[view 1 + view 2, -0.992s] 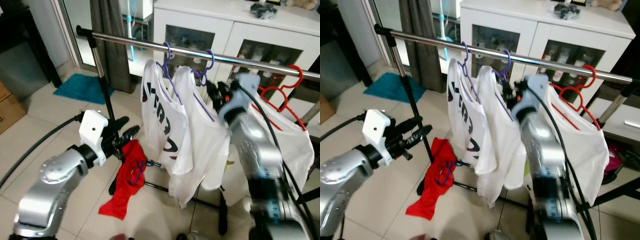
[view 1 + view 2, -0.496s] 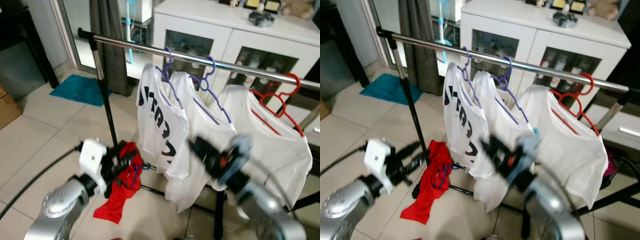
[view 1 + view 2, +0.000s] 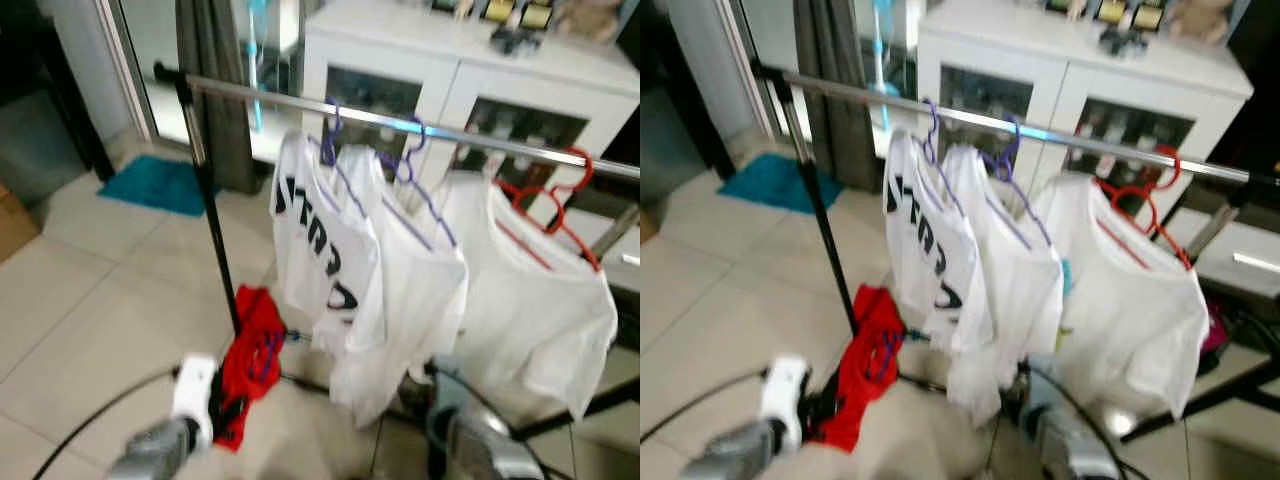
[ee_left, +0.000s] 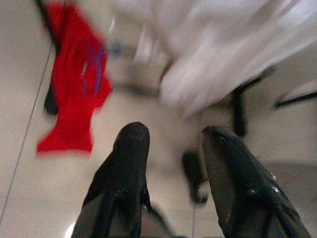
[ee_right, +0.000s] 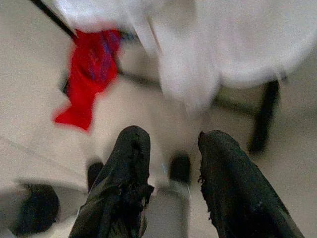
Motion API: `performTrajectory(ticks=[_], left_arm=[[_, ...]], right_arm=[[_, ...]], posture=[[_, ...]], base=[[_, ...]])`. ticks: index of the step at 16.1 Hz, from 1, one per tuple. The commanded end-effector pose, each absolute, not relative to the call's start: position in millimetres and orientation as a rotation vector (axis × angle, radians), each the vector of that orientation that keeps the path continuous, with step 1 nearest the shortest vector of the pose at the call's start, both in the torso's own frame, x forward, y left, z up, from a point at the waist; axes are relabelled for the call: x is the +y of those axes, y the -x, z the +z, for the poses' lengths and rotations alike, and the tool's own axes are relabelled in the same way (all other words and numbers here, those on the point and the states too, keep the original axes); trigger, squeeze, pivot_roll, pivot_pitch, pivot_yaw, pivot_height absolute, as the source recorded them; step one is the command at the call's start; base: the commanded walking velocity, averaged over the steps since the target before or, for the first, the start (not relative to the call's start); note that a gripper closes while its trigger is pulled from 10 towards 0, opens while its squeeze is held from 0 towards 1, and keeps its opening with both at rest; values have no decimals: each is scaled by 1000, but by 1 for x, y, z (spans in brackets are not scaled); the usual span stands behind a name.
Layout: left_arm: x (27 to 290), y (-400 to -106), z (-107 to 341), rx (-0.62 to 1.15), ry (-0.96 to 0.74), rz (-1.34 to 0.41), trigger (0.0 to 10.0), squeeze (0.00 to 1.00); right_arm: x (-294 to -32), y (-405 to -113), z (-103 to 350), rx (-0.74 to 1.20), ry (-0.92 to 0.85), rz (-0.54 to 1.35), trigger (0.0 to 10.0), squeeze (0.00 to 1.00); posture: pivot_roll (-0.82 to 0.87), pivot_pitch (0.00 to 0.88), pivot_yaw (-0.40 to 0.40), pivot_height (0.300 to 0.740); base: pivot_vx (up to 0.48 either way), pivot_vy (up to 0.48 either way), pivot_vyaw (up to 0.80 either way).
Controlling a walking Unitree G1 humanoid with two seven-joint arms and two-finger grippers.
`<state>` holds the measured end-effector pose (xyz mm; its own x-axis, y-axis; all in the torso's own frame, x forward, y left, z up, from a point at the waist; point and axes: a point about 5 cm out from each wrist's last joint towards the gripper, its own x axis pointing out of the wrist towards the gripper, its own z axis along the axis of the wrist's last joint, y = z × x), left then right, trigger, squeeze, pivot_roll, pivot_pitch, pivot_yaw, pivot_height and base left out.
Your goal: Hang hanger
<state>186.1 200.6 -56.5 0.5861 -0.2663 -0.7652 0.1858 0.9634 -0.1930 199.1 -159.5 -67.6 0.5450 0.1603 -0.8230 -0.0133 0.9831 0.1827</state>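
Lying on the floor tiles by the rack's upright pole (image 3: 205, 215): red garment (image 3: 250, 350) on its purple hanger (image 3: 268, 352), not on the rail (image 3: 400, 122). Left gripper (image 4: 171, 141) and right gripper (image 5: 168, 144) parted, empty, low. Risk: fabric snagging the rack base.

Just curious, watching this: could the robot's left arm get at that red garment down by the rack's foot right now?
Probably yes: the left gripper is open and low, the red garment just ahead with bare floor between.
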Motion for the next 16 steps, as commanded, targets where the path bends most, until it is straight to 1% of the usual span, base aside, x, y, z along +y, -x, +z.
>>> performTrajectory(ticks=[1, 3, 4, 5, 6, 8, 16], left_arm=[[200, -169, -72, 997, 72, -229, 10000, 0], [194, -159, -79, 1032, 114, -193, 10000, 0], [188, -150, -86, 1053, 163, -130, 10000, 0], [180, -138, -93, 1063, 210, -103, 10000, 0], [178, -135, -96, 1070, 214, -105, 10000, 0], [174, -121, -103, 1126, 190, -132, 10000, 0], [174, -121, -103, 1126, 190, -132, 10000, 0]], right_arm=[[-169, -171, -86, 1138, -96, 57, 10000, 0], [-175, -150, -96, 1237, -48, 25, 10000, 0], [-178, -131, -104, 1301, -12, 11, 10000, 0], [-174, -115, -110, 1355, 11, 48, 10000, 0], [-172, -112, -111, 1368, 13, 57, 10000, 0], [-164, -105, -114, 1386, -13, 75, 10000, 0], [-164, -105, -114, 1386, -13, 75, 10000, 0]], posture=[[-82, 43, -45, 740], [-91, 81, -51, 740], [-91, 104, -55, 740], [-98, 128, -54, 740], [-99, 131, -54, 740], [-100, 144, -58, 740], [-100, 144, -58, 740]], base=[[0, 0, 0], [0, 0, 0], [0, 0, 0], [0, 0, 0], [0, 0, 0], [0, 0, 0], [0, 0, 0]])
